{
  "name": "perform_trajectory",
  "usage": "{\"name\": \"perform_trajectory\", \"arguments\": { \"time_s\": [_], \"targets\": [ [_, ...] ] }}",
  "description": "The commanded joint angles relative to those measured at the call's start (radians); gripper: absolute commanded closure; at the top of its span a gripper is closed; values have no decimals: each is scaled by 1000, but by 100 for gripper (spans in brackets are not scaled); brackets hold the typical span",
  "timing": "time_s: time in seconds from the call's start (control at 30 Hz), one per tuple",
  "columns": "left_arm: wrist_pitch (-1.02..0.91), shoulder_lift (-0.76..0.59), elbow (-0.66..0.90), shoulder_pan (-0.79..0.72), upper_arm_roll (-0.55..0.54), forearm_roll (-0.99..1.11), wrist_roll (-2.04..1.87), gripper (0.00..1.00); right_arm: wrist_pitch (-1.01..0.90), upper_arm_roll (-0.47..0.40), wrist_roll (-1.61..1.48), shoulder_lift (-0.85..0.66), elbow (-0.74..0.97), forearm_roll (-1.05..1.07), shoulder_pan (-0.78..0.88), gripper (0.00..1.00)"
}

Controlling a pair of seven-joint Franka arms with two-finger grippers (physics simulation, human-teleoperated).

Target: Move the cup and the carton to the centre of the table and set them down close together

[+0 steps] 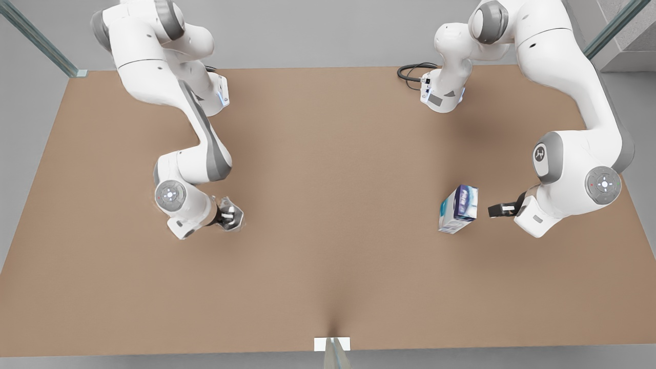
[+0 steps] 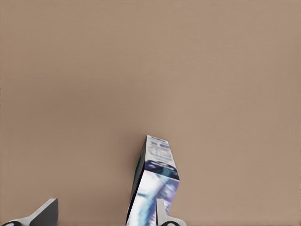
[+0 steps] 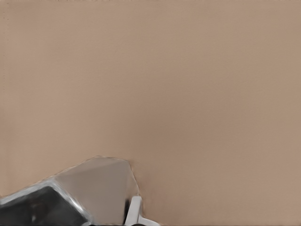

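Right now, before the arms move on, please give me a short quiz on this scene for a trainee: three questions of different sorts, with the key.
1. True or false: the carton stands at the centre of the table.
2. Which gripper is at the cup? A) the left gripper; B) the right gripper; C) neither.
3. Fill in: the carton is nearer the front view's ____ edge than the cup is.

Key: 1 false, it is well off to the front view's right. 2 B, with the cup between its fingers. 3 right.
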Motion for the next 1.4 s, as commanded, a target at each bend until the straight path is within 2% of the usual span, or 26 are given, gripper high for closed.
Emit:
{"name": "perform_trajectory", "arguments": {
  "time_s": [0.0,0.03,0.2,0.27,0.47,0.63,0.7,0.8,0.87,1.03,1.1,1.13,1.17,1.2,1.23,1.27,1.3,1.37],
  "targets": [
    [-1,0,0,2,0,0,0,0,-1,-2,17,10,18,0,14,79],
    [-1,1,0,2,0,0,0,0,-2,-43,74,27,47,3,84,79],
    [1,3,0,3,9,0,3,0,-42,-53,158,232,326,61,197,79],
    [1,3,0,20,9,0,3,0,-47,-112,235,304,435,63,278,79],
    [1,3,0,15,8,2,0,0,-43,-116,481,545,747,115,393,79],
    [-7,3,-9,-40,5,0,-14,0,16,-119,614,620,813,147,468,79],
    [1,-35,-81,-40,2,-3,-8,0,29,-151,608,631,811,146,465,79],
    [194,-204,-396,-54,-17,-1,18,0,98,-186,605,662,811,146,454,79],
    [311,-278,-541,-55,-26,-1,23,0,121,-188,605,671,810,146,447,79],
    [386,-318,-695,-54,-35,94,323,0,122,-186,597,671,802,144,447,79],
    [392,-316,-703,-52,-35,94,334,0,134,-185,593,677,790,144,448,79],
    [394,-316,-707,-52,-35,94,334,0,144,-185,596,679,788,144,448,73],
    [400,-313,-707,-54,-35,92,331,0,144,-185,599,679,788,144,448,61],
    [407,-311,-706,-54,-35,89,322,0,144,-185,600,679,782,144,448,54],
    [424,-310,-706,-54,-35,83,299,0,145,-185,600,679,782,144,448,42],
    [449,-304,-706,-54,-35,43,264,0,145,-185,600,679,782,144,448,37],
    [472,-296,-706,-52,-35,25,264,0,145,-185,600,679,782,144,448,28],
    [499,-282,-706,-54,-35,-3,244,0,145,-185,593,679,782,143,450,4]
  ]
}}
